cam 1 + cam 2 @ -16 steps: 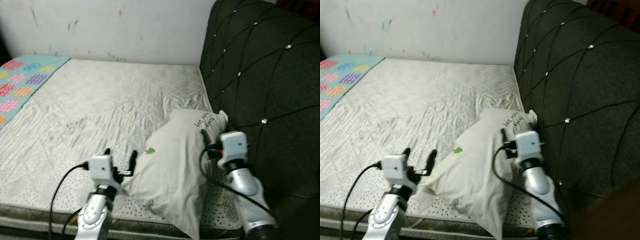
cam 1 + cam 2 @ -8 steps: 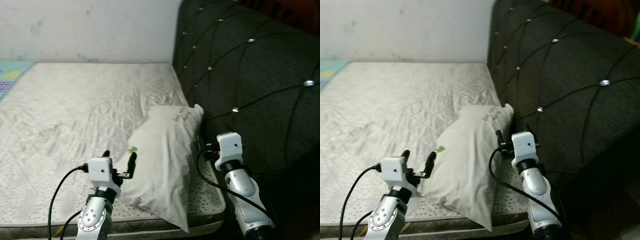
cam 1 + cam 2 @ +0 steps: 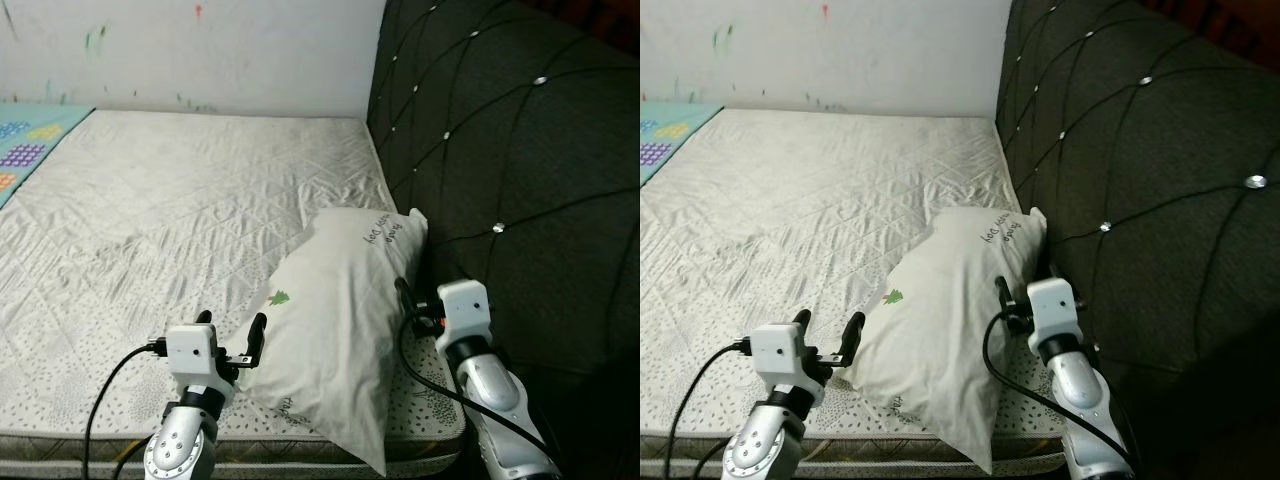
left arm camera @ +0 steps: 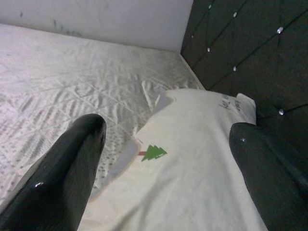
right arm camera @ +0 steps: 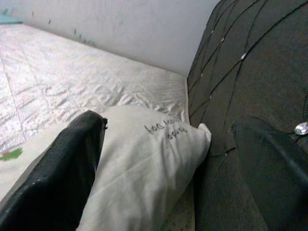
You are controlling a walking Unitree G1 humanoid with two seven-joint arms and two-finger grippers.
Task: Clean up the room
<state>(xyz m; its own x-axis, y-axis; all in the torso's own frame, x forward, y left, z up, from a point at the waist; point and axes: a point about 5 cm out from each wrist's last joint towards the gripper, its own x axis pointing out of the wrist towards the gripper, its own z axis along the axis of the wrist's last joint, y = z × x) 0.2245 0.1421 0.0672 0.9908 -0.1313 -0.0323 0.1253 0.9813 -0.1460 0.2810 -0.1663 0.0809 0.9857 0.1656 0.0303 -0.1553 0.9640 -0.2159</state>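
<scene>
Flanking pillow (image 3: 340, 330), left gripper (image 3: 231, 333) and right gripper (image 5: 159, 159) stay spread; camera shifted.

Dim, soft indoor light, slightly grainy (near pincer fingers blurred in wrist views).

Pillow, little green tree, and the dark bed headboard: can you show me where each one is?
pillow (image 3: 340, 330), left eye view, middle of its white cover.
little green tree (image 4: 153, 152), left wrist view, on the printed tree.
headboard (image 3: 1140, 180), right eye view, on the dark padded front.
</scene>
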